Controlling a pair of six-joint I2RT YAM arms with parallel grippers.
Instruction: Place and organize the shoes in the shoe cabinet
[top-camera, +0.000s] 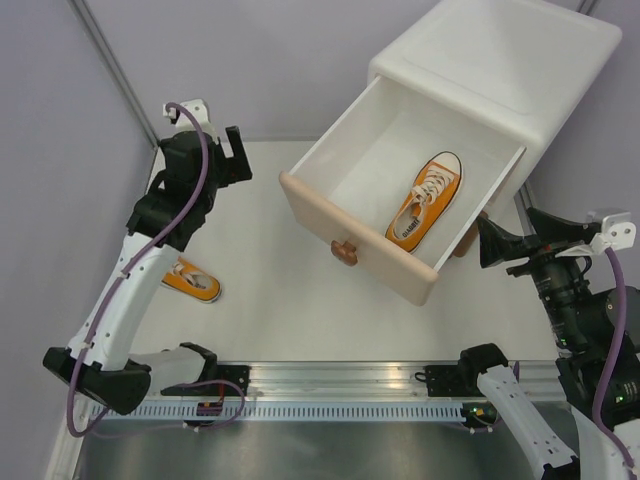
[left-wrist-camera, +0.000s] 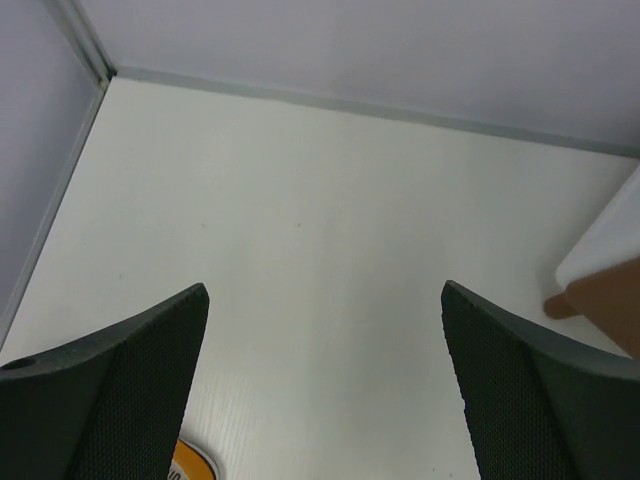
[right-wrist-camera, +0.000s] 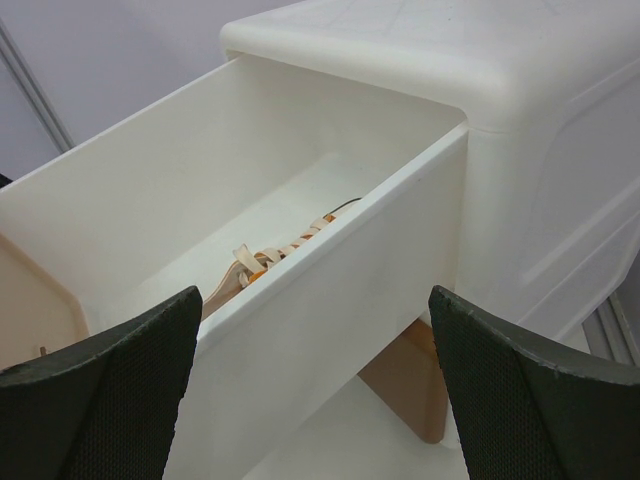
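Both of my grippers are empty, with the jaws spread wide. My left gripper (left-wrist-camera: 323, 292) hangs over the bare table (left-wrist-camera: 300, 200). The second orange shoe (top-camera: 192, 281) lies on its near side, partly hidden by my forearm. Only the shoe's edge peeks into the wrist view, so I judge my next job is to draw back and come down over it. My right gripper (right-wrist-camera: 315, 292) sits just beside the pulled-out upper drawer (top-camera: 330, 165) of the shoe cabinet (top-camera: 500, 55), looking over its side wall. One orange shoe (top-camera: 425, 200) lies inside near the right wall, toe toward the cabinet. That leaves room on its left for its mate. No red shoes are in view.
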